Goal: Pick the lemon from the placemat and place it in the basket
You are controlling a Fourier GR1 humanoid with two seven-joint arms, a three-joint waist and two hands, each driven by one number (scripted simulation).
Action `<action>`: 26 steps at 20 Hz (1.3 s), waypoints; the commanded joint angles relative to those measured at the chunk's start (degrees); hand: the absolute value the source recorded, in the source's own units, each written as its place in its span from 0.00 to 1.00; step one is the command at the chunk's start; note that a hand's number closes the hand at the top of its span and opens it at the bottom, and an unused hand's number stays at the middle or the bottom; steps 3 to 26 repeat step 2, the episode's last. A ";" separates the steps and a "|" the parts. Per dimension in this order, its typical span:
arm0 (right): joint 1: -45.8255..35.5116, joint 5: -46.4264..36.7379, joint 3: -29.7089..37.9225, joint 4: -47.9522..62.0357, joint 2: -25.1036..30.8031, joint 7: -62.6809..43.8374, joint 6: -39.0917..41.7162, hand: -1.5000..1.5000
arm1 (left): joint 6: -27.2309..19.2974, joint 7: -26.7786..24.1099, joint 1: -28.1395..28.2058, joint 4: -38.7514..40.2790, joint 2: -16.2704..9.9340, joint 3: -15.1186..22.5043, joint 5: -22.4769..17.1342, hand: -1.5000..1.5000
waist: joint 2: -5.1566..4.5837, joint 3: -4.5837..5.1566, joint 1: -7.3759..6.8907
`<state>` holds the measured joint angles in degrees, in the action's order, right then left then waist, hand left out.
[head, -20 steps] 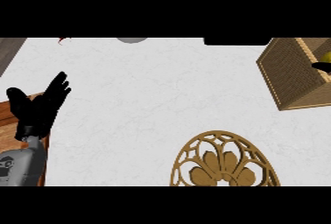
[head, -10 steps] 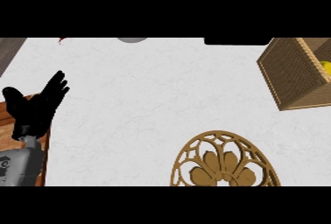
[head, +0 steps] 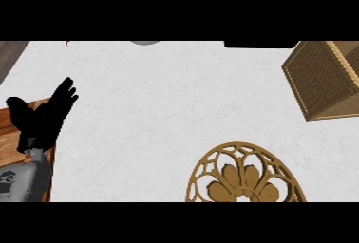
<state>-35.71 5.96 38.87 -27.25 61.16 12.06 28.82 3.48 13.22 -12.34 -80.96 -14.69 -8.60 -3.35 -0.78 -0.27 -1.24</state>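
Left hand [head: 43,117] resting at nine o'clock, fingers straight and apart. Right hand out of sight. No lemon showing; golden placemat [head: 242,174] at five o'clock bare, basket [head: 324,80] at two o'clock. Probably placing done; next, checking inside basket.

One woven basket [head: 324,80] at the right edge. One gold openwork placemat [head: 242,174] at the lower middle. One black hand [head: 43,118] at the left. One white counter [head: 175,99] beneath all.
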 commanded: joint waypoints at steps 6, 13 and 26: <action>4.62 -1.99 -0.46 6.43 4.06 8.70 7.93 0.00 | -0.23 -1.12 -0.51 0.93 0.47 0.09 0.35 0.50 | -0.42 -0.19 -0.37; 4.62 -1.99 -0.46 6.43 4.06 8.70 7.93 0.00 | -0.23 -1.12 -0.51 0.93 0.47 0.09 0.35 0.50 | -0.42 -0.19 -0.37; 4.62 -1.99 -0.46 6.43 4.06 8.70 7.93 0.00 | -0.23 -1.12 -0.51 0.93 0.47 0.09 0.35 0.50 | -0.42 -0.19 -0.37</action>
